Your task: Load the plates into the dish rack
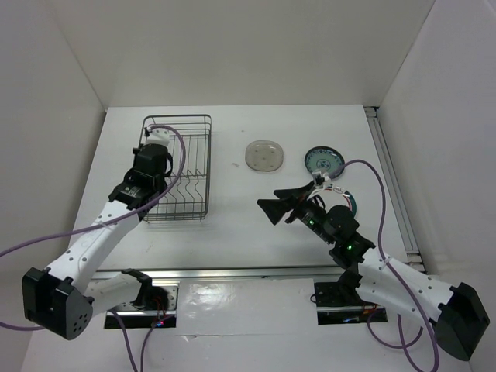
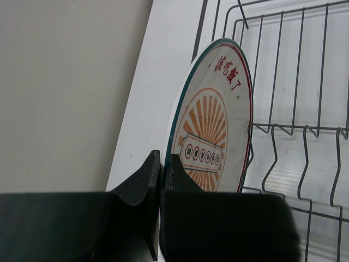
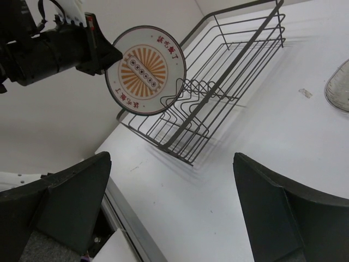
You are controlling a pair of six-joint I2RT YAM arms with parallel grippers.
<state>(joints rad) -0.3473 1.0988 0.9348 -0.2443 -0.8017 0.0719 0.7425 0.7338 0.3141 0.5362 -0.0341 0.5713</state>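
Observation:
My left gripper [image 2: 162, 164] is shut on the rim of the large white plate with the orange patterned centre [image 2: 212, 131]. It holds the plate on edge over the near left part of the dark wire dish rack [image 1: 210, 163], with the lower rim down by the divider prongs [image 2: 305, 136]. The right wrist view shows the plate [image 3: 144, 71], the rack [image 3: 229, 60] and the left gripper [image 3: 98, 52]. My right gripper [image 1: 270, 198] is open and empty above the table. The translucent grey plate [image 1: 264, 155] and the teal plate [image 1: 324, 161] lie flat at the back right. The ring-rimmed plate [image 1: 352, 203] is mostly hidden under my right arm.
White walls close the table in at the back and both sides. A metal rail [image 1: 391, 186] runs along the right edge and another [image 1: 232, 273] along the near edge. The grey plate's rim shows at the right edge of the right wrist view [image 3: 341, 90].

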